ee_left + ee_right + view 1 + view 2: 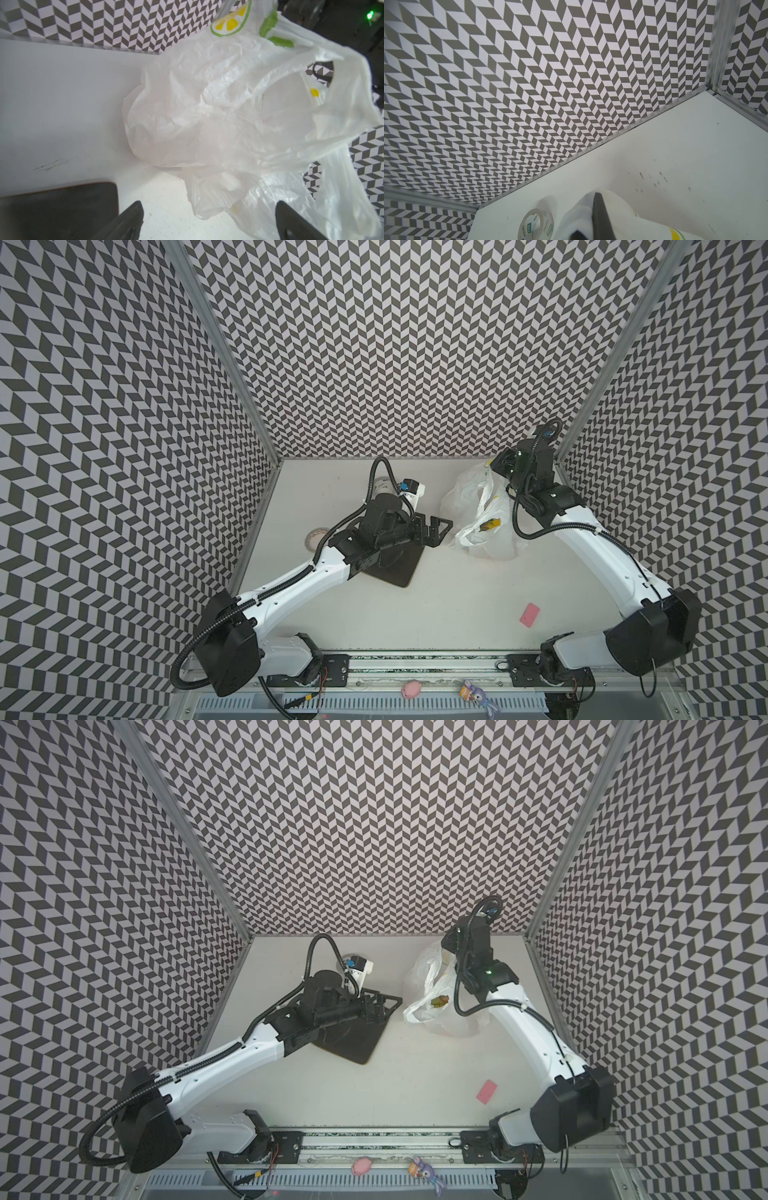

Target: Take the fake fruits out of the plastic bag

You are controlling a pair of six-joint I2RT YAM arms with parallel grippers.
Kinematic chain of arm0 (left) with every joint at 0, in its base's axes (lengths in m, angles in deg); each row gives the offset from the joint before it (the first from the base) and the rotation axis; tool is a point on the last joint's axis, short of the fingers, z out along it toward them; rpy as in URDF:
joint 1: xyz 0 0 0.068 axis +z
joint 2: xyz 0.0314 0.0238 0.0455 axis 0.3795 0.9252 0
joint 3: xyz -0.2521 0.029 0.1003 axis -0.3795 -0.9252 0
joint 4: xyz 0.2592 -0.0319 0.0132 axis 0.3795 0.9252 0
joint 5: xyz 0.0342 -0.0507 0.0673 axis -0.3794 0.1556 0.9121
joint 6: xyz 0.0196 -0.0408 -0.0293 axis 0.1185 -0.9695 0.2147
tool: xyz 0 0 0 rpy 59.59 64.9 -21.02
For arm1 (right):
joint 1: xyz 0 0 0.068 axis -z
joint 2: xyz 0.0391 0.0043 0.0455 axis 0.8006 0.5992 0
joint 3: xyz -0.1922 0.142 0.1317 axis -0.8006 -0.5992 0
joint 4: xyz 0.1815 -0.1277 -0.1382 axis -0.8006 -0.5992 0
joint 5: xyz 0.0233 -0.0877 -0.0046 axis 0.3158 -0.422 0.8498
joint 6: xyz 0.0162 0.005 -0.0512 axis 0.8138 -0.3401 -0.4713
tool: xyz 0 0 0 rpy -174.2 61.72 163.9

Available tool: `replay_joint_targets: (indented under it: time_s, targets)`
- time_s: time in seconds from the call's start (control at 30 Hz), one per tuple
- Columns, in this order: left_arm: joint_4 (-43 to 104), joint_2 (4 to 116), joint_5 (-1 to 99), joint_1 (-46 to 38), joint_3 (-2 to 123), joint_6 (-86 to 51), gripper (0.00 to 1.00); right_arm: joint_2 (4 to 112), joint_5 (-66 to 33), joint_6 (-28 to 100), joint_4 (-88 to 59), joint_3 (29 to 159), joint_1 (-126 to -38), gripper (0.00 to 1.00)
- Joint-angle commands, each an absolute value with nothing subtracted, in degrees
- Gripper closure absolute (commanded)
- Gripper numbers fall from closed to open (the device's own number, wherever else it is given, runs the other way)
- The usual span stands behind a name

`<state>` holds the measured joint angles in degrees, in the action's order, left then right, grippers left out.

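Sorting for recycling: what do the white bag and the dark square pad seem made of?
The plastic bag: thin, translucent plastic film, slightly glossy, finely crinkled. The dark pad: flat, matte, thin with rounded corners and brownish edge; maybe rubber or leather, unclear.

Bright, flat, diffuse light from overhead in both top views; shadows soft, darkest under the left arm point(291, 585) on the black mat point(399, 572). White table point(436, 614) close to washed out. Wide-angle bowing at frame edges, the wall point(395, 344) pattern bends. Left wrist view soft overall; plastic bag point(207, 116) overexposed, folds nearly blown to white, small green light flare in one corner. Right wrist view sharp on the wall, bag near the lens out of focus.
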<state>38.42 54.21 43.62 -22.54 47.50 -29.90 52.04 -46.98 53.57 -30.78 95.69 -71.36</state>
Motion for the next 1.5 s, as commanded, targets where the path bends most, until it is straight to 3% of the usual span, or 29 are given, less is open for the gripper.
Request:
replay_joint_targets:
  time_s: [0.0, 0.27, 0.43, 0.63, 0.77, 0.83, 1.07, 1.33, 1.47]
  targets:
    - [33.2, 54.6, 41.0, -23.6, 51.4, -24.6, 0.00, 53.0, -48.0, 53.7, -29.4, 98.7, -70.5, 1.00]
    - [26.7, 56.4, 39.6, -24.6, 53.7, -21.4, 0.02, 53.1, -44.4, 53.5, -29.8, 96.8, -70.5, 1.00]
    - [28.2, 61.1, 44.0, -25.3, 57.7, -21.5, 0.07, 52.1, -40.9, 53.8, -29.8, 94.6, -70.5, 1.00]
    - [34.9, 65.5, 52.9, -25.2, 62.4, -20.4, 0.20, 50.2, -34.3, 52.0, -29.7, 92.4, -70.5, 1.00]
    - [38.7, 66.7, 62.9, -24.8, 63.2, -18.2, 0.44, 47.6, -31.1, 48.6, -30.3, 90.3, -70.5, 1.00]
    - [38.6, 67.1, 66.7, -23.9, 62.7, -17.9, 0.48, 46.4, -29.6, 46.7, -31.0, 89.2, -70.5, 1.00]
    - [35.0, 69.0, 63.7, -20.7, 62.3, -19.6, 0.31, 42.1, -22.1, 43.7, -30.9, 84.7, -70.6, 1.00]
    - [36.6, 70.2, 65.6, -19.8, 60.5, -20.9, 0.34, 38.5, -19.1, 42.9, -31.7, 80.0, -70.6, 1.00]
    - [37.0, 68.4, 67.3, -19.7, 58.2, -19.9, 0.16, 38.0, -18.6, 42.1, -31.6, 79.1, -70.6, 1.00]
